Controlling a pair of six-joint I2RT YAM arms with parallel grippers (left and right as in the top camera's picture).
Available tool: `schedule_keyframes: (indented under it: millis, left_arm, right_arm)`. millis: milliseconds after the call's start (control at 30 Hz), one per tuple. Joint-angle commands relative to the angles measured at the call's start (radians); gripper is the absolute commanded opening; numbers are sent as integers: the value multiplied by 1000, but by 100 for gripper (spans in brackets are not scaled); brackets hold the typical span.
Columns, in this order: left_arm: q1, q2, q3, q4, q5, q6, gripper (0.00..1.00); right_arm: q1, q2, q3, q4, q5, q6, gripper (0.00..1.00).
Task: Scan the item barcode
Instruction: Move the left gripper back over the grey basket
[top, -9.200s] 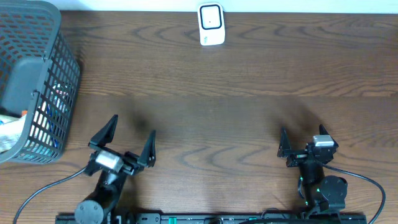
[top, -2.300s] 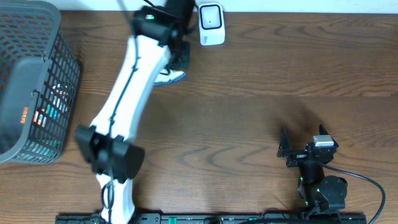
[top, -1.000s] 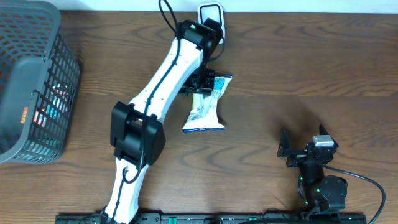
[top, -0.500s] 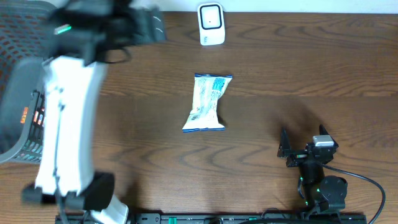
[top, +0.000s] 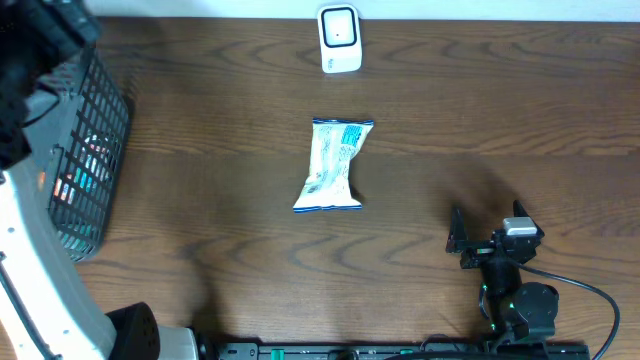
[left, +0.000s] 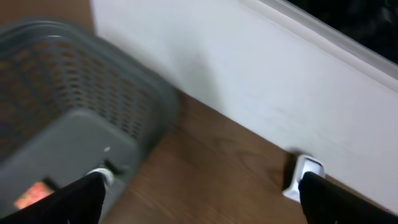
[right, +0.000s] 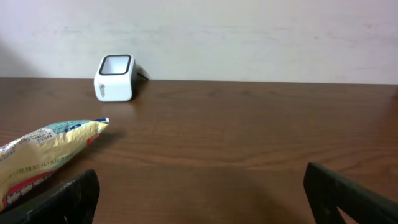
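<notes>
The item, a white and blue snack packet (top: 335, 165), lies flat on the wooden table in the middle, apart from both grippers. The white barcode scanner (top: 340, 40) stands at the back edge, behind the packet. My left gripper (left: 202, 208) is open and empty, high over the far left by the basket, and its arm (top: 35, 270) is blurred in the overhead view. Its wrist view shows the scanner (left: 305, 177) beside the right finger. My right gripper (right: 205, 199) rests open and empty at the front right, with the packet (right: 43, 152) to its left and the scanner (right: 115, 78) beyond.
A grey mesh basket (top: 95, 130) with several items inside stands at the far left, and it also fills the left of the left wrist view as a blurred basket (left: 68, 118). A white wall (right: 249, 37) runs along the table's back edge.
The left gripper opened and let go of the packet, which now lies still on the table. The left arm swung away from the scanner to the far left over the basket. The right arm has not moved.
</notes>
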Motion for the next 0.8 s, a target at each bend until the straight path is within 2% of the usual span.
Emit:
schedule_keyframes:
  millis: [0, 333, 767]
  left_arm:
    - [89, 13, 7, -2, -5, -2, 98]
    - [235, 59, -8, -51, -6, -2, 98]
    - [275, 180, -72, -82, -12, -1, 98]
  right_arm:
    - [7, -5, -1, -5, 0, -11, 99]
    - [7, -5, -1, -5, 0, -11, 99]
    - [7, -5, -1, -5, 0, -11, 99]
